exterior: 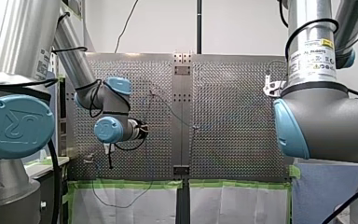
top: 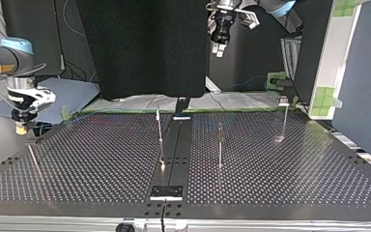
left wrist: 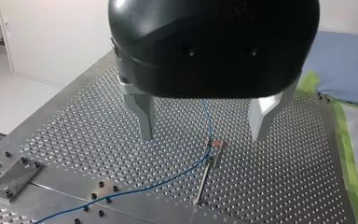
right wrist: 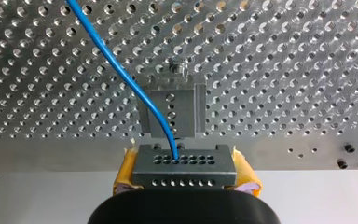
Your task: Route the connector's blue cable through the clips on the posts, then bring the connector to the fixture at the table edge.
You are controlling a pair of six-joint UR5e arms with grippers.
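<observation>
Front view: my left arm (exterior: pixel 112 100) is out over the tabletop (exterior: pixel 233 154), tool states unreadable here. Top view: left tool (top: pixel 217 49) hangs high over the far side, right tool (top: pixel 21 129) is at the tabletop's edge at the view's left, and thin posts (top: pixel 220 145) stand between them.

Left wrist view: left tool's metal fingers (left wrist: pixel 144 116) are spread wide, and the cable (left wrist: pixel 205 158) runs under them to a clip (left wrist: pixel 213 143) on a post.

Right wrist view: right tool's yellow pads (right wrist: pixel 123 175) pinch the connector (right wrist: pixel 184 165). The cable leaves its top face and the fixture (right wrist: pixel 171 114) is just ahead at the tabletop edge; contact cannot be told.
</observation>
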